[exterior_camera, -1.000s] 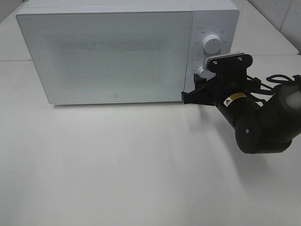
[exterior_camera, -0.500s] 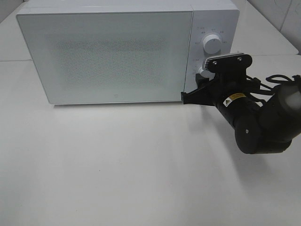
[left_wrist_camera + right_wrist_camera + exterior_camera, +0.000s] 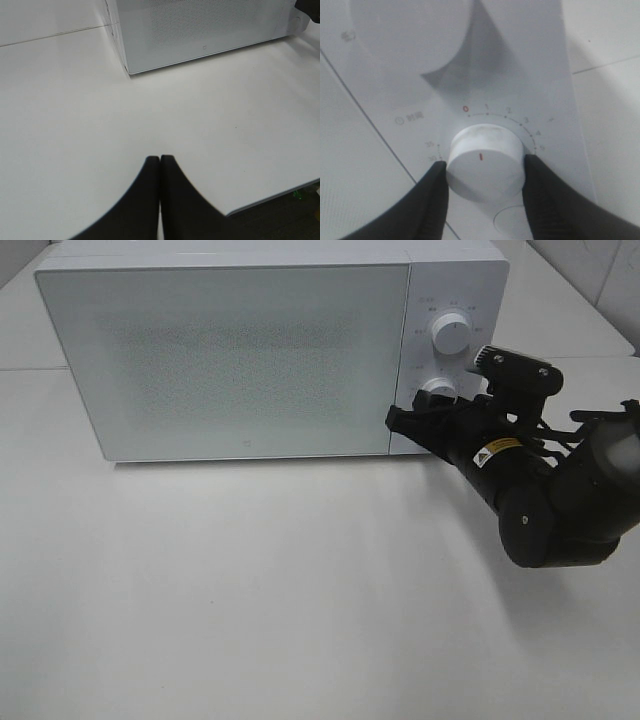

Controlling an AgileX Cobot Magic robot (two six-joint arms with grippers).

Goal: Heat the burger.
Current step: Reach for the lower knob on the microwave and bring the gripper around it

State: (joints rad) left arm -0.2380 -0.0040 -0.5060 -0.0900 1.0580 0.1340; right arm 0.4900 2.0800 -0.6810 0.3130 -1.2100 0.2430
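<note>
My right pincer [image 3: 485, 171] is pinching the lower knob [image 3: 482, 150] of the microwave [image 3: 230, 350], one dark finger pressed against each side of the white dial. The dial's red mark is turned toward the low end of the printed scale, near the 0 and the 1. My left pincer [image 3: 160, 167] has its two fingers pressed together with nothing between them. It hangs low over the bare table [image 3: 250, 590], well apart from the microwave's front corner. The table is plain matte white and made of sections, with a thin seam running off behind the microwave. Its near edge drops to a dark floor [image 3: 280, 220] in the left wrist view. Pale tiled wall [image 3: 600, 265] shows at the far right corner of the high view. The microwave stands at the back of the table, white all over. Its wide speckled door is shut flush, and a narrow control panel on its right side carries an upper knob [image 3: 451, 335] above the one I hold. My right arm reaches in from the right, and its wrist lies close against that panel. I cannot tell where the burger is. No view shows it, and the shut door's frosted face gives nothing of what is behind it, so I cannot place it relative to either pincer.
</note>
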